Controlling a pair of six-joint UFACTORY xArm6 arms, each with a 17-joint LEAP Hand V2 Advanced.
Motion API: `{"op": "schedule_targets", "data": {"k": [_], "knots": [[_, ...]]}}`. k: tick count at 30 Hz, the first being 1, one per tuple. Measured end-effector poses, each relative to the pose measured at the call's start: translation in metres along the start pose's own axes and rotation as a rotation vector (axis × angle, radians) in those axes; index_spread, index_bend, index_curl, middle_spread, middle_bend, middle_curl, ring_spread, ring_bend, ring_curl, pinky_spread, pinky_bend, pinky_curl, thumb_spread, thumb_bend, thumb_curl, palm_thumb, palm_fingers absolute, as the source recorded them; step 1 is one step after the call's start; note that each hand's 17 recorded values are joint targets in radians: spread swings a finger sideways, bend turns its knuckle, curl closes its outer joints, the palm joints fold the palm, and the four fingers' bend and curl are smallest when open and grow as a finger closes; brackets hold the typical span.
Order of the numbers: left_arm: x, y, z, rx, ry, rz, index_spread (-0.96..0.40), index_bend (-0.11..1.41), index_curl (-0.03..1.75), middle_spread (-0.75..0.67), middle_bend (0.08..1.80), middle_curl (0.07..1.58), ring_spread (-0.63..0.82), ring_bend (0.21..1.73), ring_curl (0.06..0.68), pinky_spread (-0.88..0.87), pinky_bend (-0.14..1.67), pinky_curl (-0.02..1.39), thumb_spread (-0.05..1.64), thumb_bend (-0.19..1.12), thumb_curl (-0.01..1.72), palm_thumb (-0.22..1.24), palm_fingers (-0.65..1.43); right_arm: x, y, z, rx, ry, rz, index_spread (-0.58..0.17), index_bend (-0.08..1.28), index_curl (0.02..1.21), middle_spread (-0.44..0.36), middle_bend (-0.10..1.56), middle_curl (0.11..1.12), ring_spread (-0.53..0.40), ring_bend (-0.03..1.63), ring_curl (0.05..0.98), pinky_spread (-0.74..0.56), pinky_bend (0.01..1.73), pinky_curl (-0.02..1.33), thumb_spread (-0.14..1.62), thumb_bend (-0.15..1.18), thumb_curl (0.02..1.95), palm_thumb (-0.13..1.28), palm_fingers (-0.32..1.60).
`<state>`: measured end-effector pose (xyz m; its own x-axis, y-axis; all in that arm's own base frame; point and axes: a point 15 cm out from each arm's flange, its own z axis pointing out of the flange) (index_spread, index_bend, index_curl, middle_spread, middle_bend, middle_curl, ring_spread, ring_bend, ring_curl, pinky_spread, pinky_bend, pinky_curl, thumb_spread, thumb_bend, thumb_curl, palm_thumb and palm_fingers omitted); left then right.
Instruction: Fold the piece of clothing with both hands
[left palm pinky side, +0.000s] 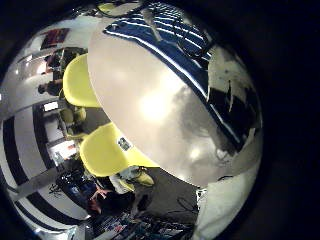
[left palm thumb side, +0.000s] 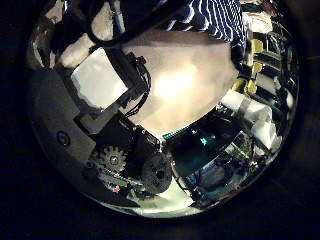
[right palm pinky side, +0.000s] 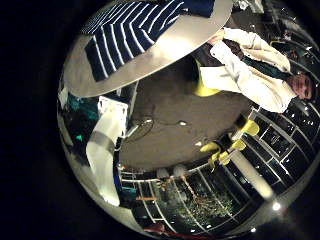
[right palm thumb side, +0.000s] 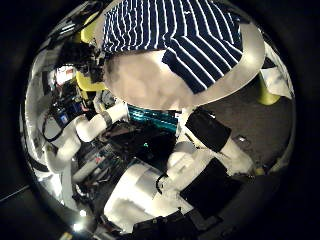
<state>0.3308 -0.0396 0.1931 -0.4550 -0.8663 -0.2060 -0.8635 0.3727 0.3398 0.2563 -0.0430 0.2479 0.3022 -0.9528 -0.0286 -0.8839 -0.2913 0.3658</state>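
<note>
Now striped garment (right palm thumb side: 175, 35) on table (right palm thumb side: 150, 80), apart from robot hands, finger state unclear.

one striped garment (right palm thumb side: 175, 35) lies on one round table (right palm thumb side: 150, 80); it appears at the top of the right thumb side palm frame and at the upper left of the right little finger side palm frame. two yellow chairs (left palm pinky side: 112, 150) stand beside the table, left and lower centre of the left little finger side palm frame.

All four palm views, seemingly raised, share the striped garment (right palm thumb side: 175, 35) and table (left palm pinky side: 150, 100).
</note>
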Motion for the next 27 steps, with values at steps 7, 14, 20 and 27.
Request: {"op": "schedule_targets", "data": {"k": [7, 14, 20, 27], "knots": [[-0.001, 0.004, -0.003, -0.002, 0.002, -0.001, -0.71, 0.35, 1.12, -0.61, 0.91, 0.96, -0.48, 1.32, 0.516, -0.68, 1.07, 0.62, 1.13, -0.01, 0.57, 0.81, 0.98, 0.018, -0.018, 0.038, -0.071, 0.065, -0.024, -0.367, 0.15, 0.27, -0.090, 0.21, 0.37, -0.013, 0.52, 0.271, 0.25, 0.44, 0.28, 1.08, -0.03, 0.36, 0.64, 0.17], [-0.001, 0.009, -0.005, -0.006, 0.001, -0.002, -0.72, 0.31, 1.24, -0.62, 0.91, 1.00, -0.48, 1.33, 0.519, -0.67, 1.07, 0.63, 1.14, -0.01, 0.59, 0.81, 0.97, 0.016, -0.038, 0.070, -0.105, 0.075, -0.041, -0.379, 0.16, 0.27, -0.081, 0.22, 0.37, 0.010, 0.50, 0.265, 0.27, 0.43, 0.28, 1.04, -0.03, 0.35, 0.62, 0.16], [-0.003, 0.009, -0.011, -0.004, 0.001, 0.007, -0.73, 0.28, 1.32, -0.63, 0.89, 1.02, -0.48, 1.33, 0.519, -0.67, 1.07, 0.64, 1.14, -0.01, 0.60, 0.81, 0.97, 0.006, -0.058, 0.078, -0.092, 0.102, -0.059, -0.379, 0.16, 0.27, -0.074, 0.21, 0.37, -0.003, 0.52, 0.270, 0.26, 0.42, 0.28, 1.03, -0.02, 0.36, 0.64, 0.19], [-0.006, 0.012, -0.016, -0.003, 0.000, 0.008, -0.72, 0.24, 1.39, -0.64, 0.88, 1.05, -0.48, 1.32, 0.517, -0.68, 1.06, 0.64, 1.14, -0.01, 0.61, 0.80, 0.97, 0.012, -0.078, 0.070, 0.014, 0.204, -0.060, -0.363, 0.13, 0.25, -0.185, 0.36, 0.43, -0.234, 0.80, 0.339, -0.16, 0.65, 0.31, 1.01, 0.00, 0.40, 0.79, 0.77]]}}
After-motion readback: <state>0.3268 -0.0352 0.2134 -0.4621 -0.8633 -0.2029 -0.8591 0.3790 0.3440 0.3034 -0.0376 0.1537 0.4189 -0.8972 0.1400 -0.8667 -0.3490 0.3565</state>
